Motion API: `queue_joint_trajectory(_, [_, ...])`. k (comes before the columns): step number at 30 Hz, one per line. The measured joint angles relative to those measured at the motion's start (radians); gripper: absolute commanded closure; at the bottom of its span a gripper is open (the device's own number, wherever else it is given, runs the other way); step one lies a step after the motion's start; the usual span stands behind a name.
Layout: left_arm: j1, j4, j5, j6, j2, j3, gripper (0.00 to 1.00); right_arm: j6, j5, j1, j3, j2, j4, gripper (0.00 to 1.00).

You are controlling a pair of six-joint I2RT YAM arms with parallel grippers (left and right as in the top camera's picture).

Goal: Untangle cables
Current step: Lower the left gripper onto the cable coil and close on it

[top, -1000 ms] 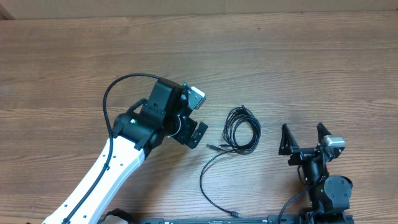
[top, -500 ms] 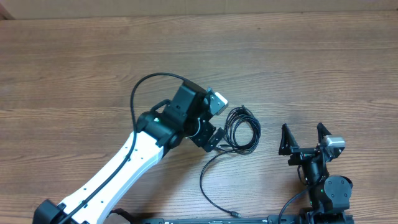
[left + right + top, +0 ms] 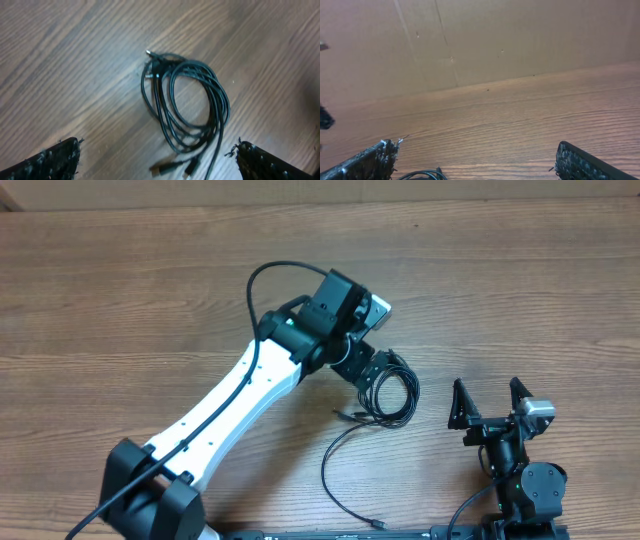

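The cables [image 3: 400,395] lie on the wooden table as one small black coil, and a long loose tail [image 3: 330,470] curves from it toward the front edge. In the left wrist view the coil [image 3: 185,105] lies flat with small plug ends at its top and bottom. My left gripper [image 3: 373,370] hangs over the coil's left side, open, with nothing between its fingers [image 3: 47,162]. It hides part of the coil from above. My right gripper [image 3: 489,402] stands open to the right of the coil and apart from it. Only a sliver of cable [image 3: 420,175] shows in its wrist view.
The left arm's white link [image 3: 230,405] stretches diagonally from the front left. A thick black arm wire [image 3: 270,280] arches above its wrist. A brown wall [image 3: 470,40] rises behind the table's far edge.
The left arm has swung right and slightly away from the front edge, bringing its open gripper from beside the coil to over its left side. The right arm and cables have not moved.
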Motion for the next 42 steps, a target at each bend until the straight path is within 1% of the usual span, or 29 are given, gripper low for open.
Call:
queue_joint_trajectory(11, [0.0,0.004,-0.001,-0.015,0.052,0.003,0.01,0.0,-0.001,0.0,0.0,0.0,0.0,0.0])
queue_joint_trajectory(18, [0.0,0.004,-0.003,-0.022,0.161,0.005,0.04,0.0,-0.001,0.0,0.0,0.0,0.0,0.0])
queue_joint_trajectory(26, [-0.01,0.001,-0.004,-0.028,0.265,0.005,0.02,0.0,0.0,0.0,0.0,0.0,0.0,0.0])
queue_joint_trajectory(30, [-0.019,0.006,-0.003,-0.028,0.291,0.005,0.03,0.0,0.0,0.0,0.0,0.0,0.0,0.0])
queue_joint_trajectory(32, [-0.027,0.009,-0.004,-0.028,0.296,0.005,0.08,0.0,-0.001,0.0,0.0,0.0,0.0,0.0])
queue_joint_trajectory(33, [-0.03,0.009,-0.003,-0.028,0.296,0.005,0.13,0.0,0.0,0.0,0.0,0.0,0.001,0.0])
queue_joint_trajectory(35, [-0.036,0.011,-0.004,-0.027,0.296,0.005,0.28,0.0,0.0,0.0,0.0,0.0,0.0,0.0])
queue_joint_trajectory(38, [-0.042,0.012,-0.003,-0.026,0.296,0.005,0.56,0.0,-0.001,0.0,0.0,0.0,0.001,0.0])
queue_joint_trajectory(39, [-0.043,0.012,-0.004,-0.027,0.296,0.005,0.61,0.0,-0.001,0.0,0.0,0.0,0.0,0.0])
queue_joint_trajectory(40, [-0.043,0.013,-0.004,-0.027,0.296,0.005,0.65,0.0,0.0,0.0,0.0,0.0,0.0,0.0])
queue_joint_trajectory(42, [-0.043,0.014,-0.003,-0.027,0.296,0.005,0.66,0.0,-0.001,0.0,0.0,0.0,0.0,0.0])
